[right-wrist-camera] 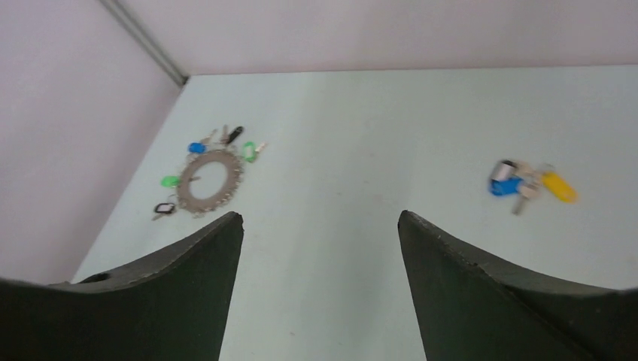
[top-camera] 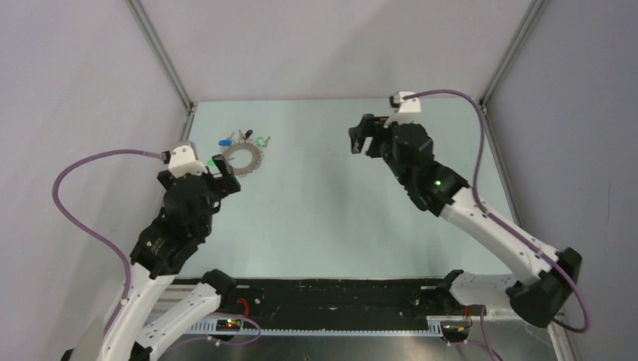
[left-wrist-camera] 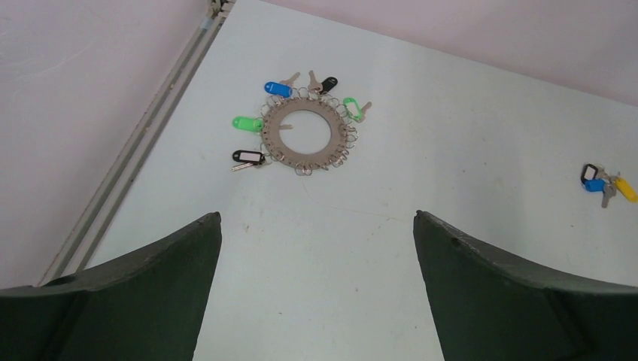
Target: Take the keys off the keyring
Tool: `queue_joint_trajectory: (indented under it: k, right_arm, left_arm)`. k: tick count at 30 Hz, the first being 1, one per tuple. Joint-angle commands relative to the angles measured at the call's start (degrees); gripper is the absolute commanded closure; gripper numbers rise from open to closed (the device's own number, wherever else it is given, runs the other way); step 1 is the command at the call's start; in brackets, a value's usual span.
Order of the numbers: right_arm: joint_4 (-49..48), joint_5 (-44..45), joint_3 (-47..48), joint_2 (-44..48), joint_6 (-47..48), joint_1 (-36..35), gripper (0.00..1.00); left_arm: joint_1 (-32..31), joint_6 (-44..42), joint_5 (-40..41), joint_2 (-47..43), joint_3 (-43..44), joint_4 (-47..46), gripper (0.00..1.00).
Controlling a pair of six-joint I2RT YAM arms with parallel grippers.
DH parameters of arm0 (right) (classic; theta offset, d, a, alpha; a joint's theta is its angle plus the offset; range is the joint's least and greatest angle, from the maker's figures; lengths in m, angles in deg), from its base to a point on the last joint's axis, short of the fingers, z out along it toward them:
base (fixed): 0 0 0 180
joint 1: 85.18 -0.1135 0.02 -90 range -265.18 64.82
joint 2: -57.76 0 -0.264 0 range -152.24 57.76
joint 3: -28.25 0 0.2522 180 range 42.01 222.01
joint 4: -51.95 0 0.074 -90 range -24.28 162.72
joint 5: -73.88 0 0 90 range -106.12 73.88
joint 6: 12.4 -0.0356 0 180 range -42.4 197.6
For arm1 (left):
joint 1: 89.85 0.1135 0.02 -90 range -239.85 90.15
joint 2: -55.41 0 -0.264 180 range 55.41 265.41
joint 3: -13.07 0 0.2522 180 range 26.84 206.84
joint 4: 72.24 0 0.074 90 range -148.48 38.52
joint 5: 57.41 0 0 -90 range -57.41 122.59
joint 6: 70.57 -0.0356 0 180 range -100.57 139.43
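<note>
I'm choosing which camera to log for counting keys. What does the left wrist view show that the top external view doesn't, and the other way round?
Only the left wrist view: a separate bunch of keys with blue, yellow and dark tags, lying apart to the right of the keyring.
Only the top view: the right gripper and the right arm behind it.
Both: the keyring flat on the table, tagged keys around its rim, and the open left gripper short of it.

One keyring [left-wrist-camera: 308, 129]; five tagged keys [left-wrist-camera: 247, 123] on it; three loose keys [left-wrist-camera: 606, 184] apart
</note>
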Motion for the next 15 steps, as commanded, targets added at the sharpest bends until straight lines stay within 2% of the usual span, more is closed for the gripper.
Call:
queue_joint_trajectory:
  k: [1,4,8,11,15]
  right_arm:
    - [12.94,13.18,-0.45,7.61,2.54,-0.43,0.17]
    - [15.28,17.08,-2.58,10.93,3.64,-0.45,0.09]
    - [10.28,18.39,-9.63,16.64,8.45,-0.85,0.02]
    - [4.80,18.20,-16.58,19.61,9.98,-0.93,0.02]
    - [2.62,18.08,-19.60,22.12,9.99,-0.92,0.02]
  left_arm:
    - [0.30,-0.49,3.33,-1.03,1.37,-0.53,0.00]
    - [0.29,-2.41,0.47,-1.76,0.96,-1.19,0.00]
    - [0.29,-4.02,-3.66,-2.85,0.06,-2.28,0.00]
    - [0.29,-4.97,-5.32,-4.50,-2.17,-4.57,0.00]
    - [0.24,-5.69,-6.09,-5.75,-5.21,-7.13,0.00]
